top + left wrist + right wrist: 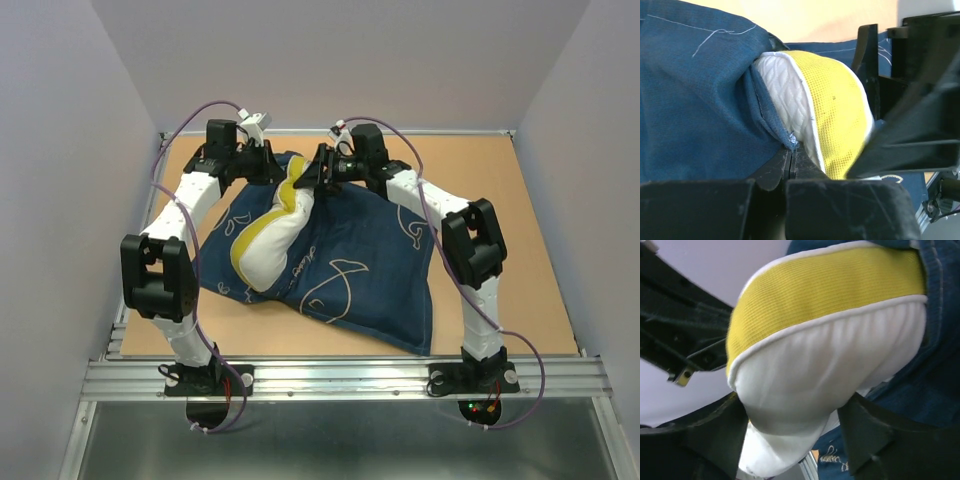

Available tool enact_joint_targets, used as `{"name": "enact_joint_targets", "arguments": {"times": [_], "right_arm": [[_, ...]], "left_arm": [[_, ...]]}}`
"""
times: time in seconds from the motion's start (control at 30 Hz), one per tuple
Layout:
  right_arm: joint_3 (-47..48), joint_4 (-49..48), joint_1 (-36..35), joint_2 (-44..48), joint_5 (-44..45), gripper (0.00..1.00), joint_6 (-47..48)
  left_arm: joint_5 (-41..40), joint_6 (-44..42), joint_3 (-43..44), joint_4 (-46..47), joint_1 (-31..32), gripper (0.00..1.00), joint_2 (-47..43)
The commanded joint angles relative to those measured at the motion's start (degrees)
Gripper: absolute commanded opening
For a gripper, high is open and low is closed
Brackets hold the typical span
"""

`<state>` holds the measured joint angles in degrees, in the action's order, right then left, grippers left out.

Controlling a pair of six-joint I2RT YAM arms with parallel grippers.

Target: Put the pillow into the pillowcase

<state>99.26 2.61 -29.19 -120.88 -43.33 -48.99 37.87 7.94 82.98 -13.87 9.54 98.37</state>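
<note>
While the puffy white pillow (270,250), yellow-banded, sticks out of the blue cloth case (380,270) by the table's (520,250) far edge, the left gripper (791,152) pinches the case rim tight and the right gripper (795,415) squeezes the pillow.

The pillow (830,365) fills the middle of the view. Its yellow band arches from 9 o'clock over to 2 o'clock, above the white ribbed face. The white end bulges down toward 6 o'clock between the two black fingers (705,440) of the right gripper (795,415), one at 7 o'clock and one at 5 o'clock, both pressed against the cloth. The navy pillowcase (935,365) wraps the pillow from 12 round to 4 o'clock, with white script near 6 o'clock. A black frame (680,335) crosses at 9 to 10 o'clock before a pale wall (730,270).
</note>
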Motion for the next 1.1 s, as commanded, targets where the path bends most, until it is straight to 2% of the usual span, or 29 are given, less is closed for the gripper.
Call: {"name": "enact_joint_targets", "arguments": {"times": [0.0, 0.07, 0.1, 0.13, 0.17, 0.2, 0.37, 0.6, 0.7, 0.77, 0.87, 0.9, 0.93, 1.07], "right_arm": [[1.9, 3.8, -2.4, -3.1, 11.0, 0.48, 7.1], [0.8, 6.3, -4.3, -5.4, 13.4, 0.30, 10.0], [-1.3, 6.6, -4.6, -7.1, 15.5, 0.16, 11.4], [-2.1, 6.8, -5.3, -7.9, 16.5, 0.07, 11.9], [-2.9, 6.9, -5.4, -8.7, 17.3, 0.01, 12.3], [-3.9, 7.0, -5.5, -9.6, 17.8, 0.00, 13.0], [-2.1, 7.1, -5.5, -15.4, 19.8, 0.01, 14.4], [8.0, 12.7, -7.8, -22.5, 21.6, 0.03, 17.8], [11.5, 14.8, -8.6, -24.6, 22.4, 0.05, 18.1], [12.5, 15.1, -8.3, -24.5, 22.3, 0.07, 17.9], [14.7, 14.8, -6.9, -21.9, 18.6, 0.27, 16.4], [15.3, 14.6, -6.6, -20.8, 18.0, 0.44, 15.9], [17.2, 13.9, -5.8, -19.8, 15.9, 0.48, 16.0], [21.4, 12.2, -5.3, -14.8, 8.1, 0.48, 19.5]], "left_arm": [[4.1, -0.2, 0.7, 1.0, 2.1, 0.00, -4.3], [4.5, 0.3, 1.7, 1.2, 2.3, 0.00, -4.3], [4.7, 0.8, 2.1, 1.1, 2.3, 0.00, -4.3], [4.8, 0.8, 2.4, 1.0, 2.3, 0.00, -4.3], [5.2, 1.0, 2.7, 1.0, 2.3, 0.00, -4.3], [5.6, 1.3, 3.3, 0.9, 2.3, 0.00, -4.3], [8.2, 3.3, 4.9, 0.0, 2.2, 0.00, -4.9], [11.5, 4.6, 8.4, -3.1, 2.2, 0.00, -5.1], [11.3, 2.0, 9.7, -7.5, 2.3, 0.00, -4.4], [10.0, -2.9, 10.3, -13.9, 2.2, 0.00, -3.1], [7.3, -8.1, 8.4, -19.3, 1.9, 0.00, -3.0], [5.7, -10.1, 6.3, -19.9, 1.8, 0.00, -3.4], [5.1, -10.9, 5.3, -20.4, 1.3, 0.00, -3.9], [3.4, -11.8, 2.5, -20.0, -1.2, 0.00, -3.2]]}}
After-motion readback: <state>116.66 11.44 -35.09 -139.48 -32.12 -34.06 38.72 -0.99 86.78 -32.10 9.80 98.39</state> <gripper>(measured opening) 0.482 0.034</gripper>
